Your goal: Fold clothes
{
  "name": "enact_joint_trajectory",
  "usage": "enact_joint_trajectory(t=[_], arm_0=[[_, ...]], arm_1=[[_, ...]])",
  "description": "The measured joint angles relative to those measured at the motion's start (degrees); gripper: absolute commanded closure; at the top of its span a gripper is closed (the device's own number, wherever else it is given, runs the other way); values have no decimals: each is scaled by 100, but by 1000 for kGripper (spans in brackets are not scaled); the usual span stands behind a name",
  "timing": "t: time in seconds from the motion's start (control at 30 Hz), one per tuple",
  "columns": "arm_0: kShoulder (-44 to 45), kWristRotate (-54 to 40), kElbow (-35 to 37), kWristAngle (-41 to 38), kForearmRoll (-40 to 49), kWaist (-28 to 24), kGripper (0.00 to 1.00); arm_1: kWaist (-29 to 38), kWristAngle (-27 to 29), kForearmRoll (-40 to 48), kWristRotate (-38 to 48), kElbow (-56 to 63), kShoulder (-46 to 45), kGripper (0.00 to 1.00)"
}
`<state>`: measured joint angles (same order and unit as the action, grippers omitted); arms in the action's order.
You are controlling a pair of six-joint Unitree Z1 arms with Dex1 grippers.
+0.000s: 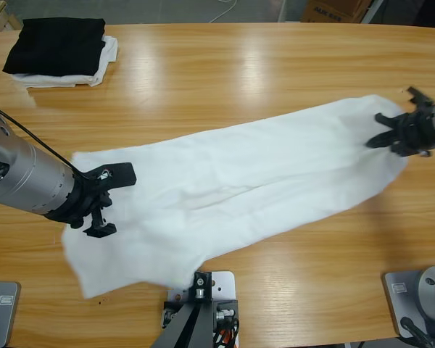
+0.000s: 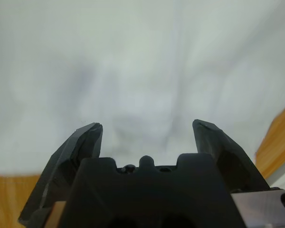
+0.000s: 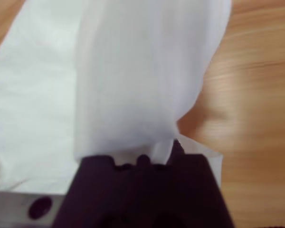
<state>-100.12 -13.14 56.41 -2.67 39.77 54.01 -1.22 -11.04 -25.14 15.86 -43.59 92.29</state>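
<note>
The white T-shirt point(image 1: 239, 181) lies as a long band slanting across the wooden table point(image 1: 225, 72), from front left to back right. My left gripper point(image 1: 110, 201) reaches in from the left edge and hovers over the shirt's left end, jaws open with nothing between them. In the left wrist view the open left gripper point(image 2: 147, 128) faces mostly white T-shirt point(image 2: 142, 61). My right gripper point(image 1: 388, 134) is at the shirt's right end. In the right wrist view the T-shirt point(image 3: 133, 80) rises from the right gripper point(image 3: 152, 152), which is shut on its edge; the cloth hides the jaws.
A folded black garment point(image 1: 54, 43) rests on a folded white cloth point(image 1: 107, 58) at the back left corner. A cardboard box point(image 1: 333, 9) stands beyond the table's far edge. Bare wood point(image 3: 256, 95) shows right of the lifted cloth.
</note>
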Motion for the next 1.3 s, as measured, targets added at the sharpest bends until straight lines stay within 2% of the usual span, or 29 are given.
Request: enact_joint_trajectory(t=[0.1, 0.23, 0.43, 0.67, 0.73, 0.9, 0.97, 1.13, 1.3], arm_0=[[12, 0, -22, 39, 0, -1, 253], [45, 2, -23, 71, 0, -2, 253], [66, 12, -25, 84, 0, -3, 253], [76, 15, -65, 85, 0, -3, 253], [106, 15, -79, 86, -1, -3, 253], [172, 110, -120, 150, -9, -4, 253], [228, 162, -127, 167, -23, -4, 253], [387, 301, -161, 200, -29, -4, 243], [502, 406, -210, 212, -58, -4, 243]], arm_1=[[1, 995, -755, 187, -370, -155, 1000], [-99, 2054, -1703, 281, -864, -268, 1000], [-182, 3154, -2730, 209, -1679, -284, 1000], [-77, 4095, -3504, -107, -2541, -402, 1000], [464, 4188, -3798, -104, -2792, -559, 1000], [2953, 4155, -4427, 438, -3337, -677, 1000], [3657, 4129, -4499, 681, -3412, -593, 1000], [4837, 4094, -4744, 1009, -3946, -57, 1000], [5446, 3893, -4869, 1264, -4456, 465, 1000]])
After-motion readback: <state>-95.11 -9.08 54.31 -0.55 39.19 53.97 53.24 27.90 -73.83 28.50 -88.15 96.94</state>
